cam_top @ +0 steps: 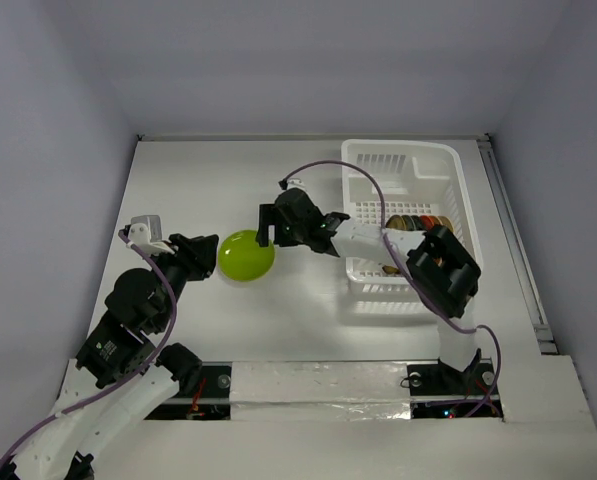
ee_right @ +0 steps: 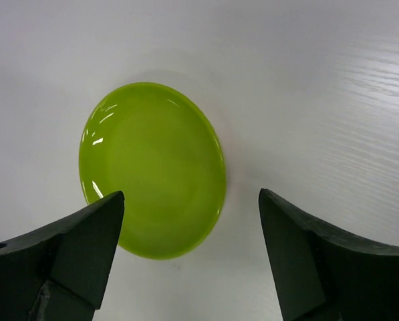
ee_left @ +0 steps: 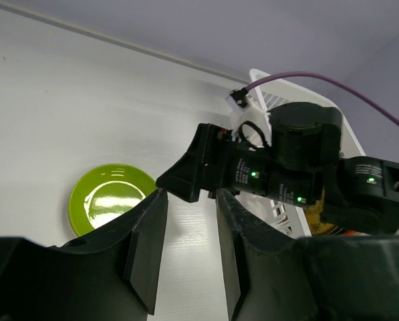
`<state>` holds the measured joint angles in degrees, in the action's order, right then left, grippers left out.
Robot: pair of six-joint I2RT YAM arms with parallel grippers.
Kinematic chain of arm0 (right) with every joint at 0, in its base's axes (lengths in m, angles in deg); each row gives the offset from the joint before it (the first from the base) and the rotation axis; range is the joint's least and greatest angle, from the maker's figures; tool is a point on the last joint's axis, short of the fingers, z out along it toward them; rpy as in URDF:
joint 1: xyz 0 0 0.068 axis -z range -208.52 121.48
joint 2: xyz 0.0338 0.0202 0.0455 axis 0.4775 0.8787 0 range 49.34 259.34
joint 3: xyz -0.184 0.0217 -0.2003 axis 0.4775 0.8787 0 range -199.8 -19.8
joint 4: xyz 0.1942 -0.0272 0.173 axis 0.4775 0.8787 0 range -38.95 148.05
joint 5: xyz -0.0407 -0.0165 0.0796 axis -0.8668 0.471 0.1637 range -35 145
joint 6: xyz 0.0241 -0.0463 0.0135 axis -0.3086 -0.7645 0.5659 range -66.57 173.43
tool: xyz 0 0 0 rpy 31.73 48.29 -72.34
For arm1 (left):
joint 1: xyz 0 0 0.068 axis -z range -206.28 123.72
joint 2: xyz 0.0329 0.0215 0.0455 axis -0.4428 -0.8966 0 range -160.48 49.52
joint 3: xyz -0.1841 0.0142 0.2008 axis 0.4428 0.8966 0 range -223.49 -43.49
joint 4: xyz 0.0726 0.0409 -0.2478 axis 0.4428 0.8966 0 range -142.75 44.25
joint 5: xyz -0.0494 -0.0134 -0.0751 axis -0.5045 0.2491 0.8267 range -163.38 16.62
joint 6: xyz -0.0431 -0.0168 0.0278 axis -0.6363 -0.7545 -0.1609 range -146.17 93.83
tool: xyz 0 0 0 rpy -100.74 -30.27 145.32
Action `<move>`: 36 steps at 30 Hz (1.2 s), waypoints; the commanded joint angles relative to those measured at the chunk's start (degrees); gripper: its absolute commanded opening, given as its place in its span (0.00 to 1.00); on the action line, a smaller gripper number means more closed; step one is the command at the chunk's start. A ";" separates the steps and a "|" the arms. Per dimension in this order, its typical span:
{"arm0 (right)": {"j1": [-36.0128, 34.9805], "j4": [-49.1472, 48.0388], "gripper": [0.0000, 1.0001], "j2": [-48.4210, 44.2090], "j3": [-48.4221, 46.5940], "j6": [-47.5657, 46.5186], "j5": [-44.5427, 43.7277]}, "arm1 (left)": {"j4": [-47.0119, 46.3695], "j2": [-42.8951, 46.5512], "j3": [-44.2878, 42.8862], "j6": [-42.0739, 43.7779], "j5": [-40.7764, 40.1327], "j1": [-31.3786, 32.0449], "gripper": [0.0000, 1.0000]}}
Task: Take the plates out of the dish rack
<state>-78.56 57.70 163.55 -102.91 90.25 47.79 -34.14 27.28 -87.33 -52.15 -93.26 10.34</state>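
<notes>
The lime green plate (ee_right: 152,170) lies flat and right way up on the table (cam_top: 308,330), glossy and unmarked, just left of the dish rack (cam_top: 448,160). By the look of it, this plate is unloaded. The right gripper (ee_right: 191,197) hangs over it, spread wide and empty. The left gripper (ee_left: 191,200), farther left of the rack, shows a narrow gap and holds nothing. Next, a pinch on the rim of one of the remaining plates (cam_top: 413,224) standing in the rack.
</notes>
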 commanded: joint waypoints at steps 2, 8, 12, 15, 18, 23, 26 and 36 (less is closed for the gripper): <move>-0.85 4.32 0.75 -9.17 -0.31 -3.94 -9.12 | -2.97 0.97 0.59 0.66 0.54 -0.23 0.32; -0.85 13.19 0.00 -24.46 5.06 -8.60 -27.98 | -3.14 0.80 0.68 0.75 1.07 -0.23 0.32; 3.01 23.12 0.00 -32.46 10.93 -7.91 -34.37 | -3.32 0.79 0.68 0.84 1.77 -0.23 0.29; 7.67 29.19 0.02 -38.35 14.46 -6.33 -36.91 | -3.58 0.45 0.86 0.93 1.69 -0.76 0.17; 12.59 31.66 0.14 -42.65 18.68 -6.06 -38.58 | -3.06 -0.69 0.51 0.49 1.25 -0.76 0.00; 16.81 32.46 0.38 -44.87 20.71 -7.37 -36.67 | -3.85 -2.01 0.59 0.66 3.17 -1.29 0.05; 18.22 31.84 0.38 -44.34 20.45 -8.78 -34.99 | -4.02 -2.20 0.68 0.66 3.88 -1.81 0.18; 18.84 30.26 0.29 -43.11 19.83 -11.06 -32.27 | -4.64 -1.93 0.86 0.84 4.67 -2.34 0.25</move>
<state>-60.03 89.59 121.41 -81.89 80.79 14.77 -35.60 25.40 -87.00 -51.93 -89.61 8.46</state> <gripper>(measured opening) 0.294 0.242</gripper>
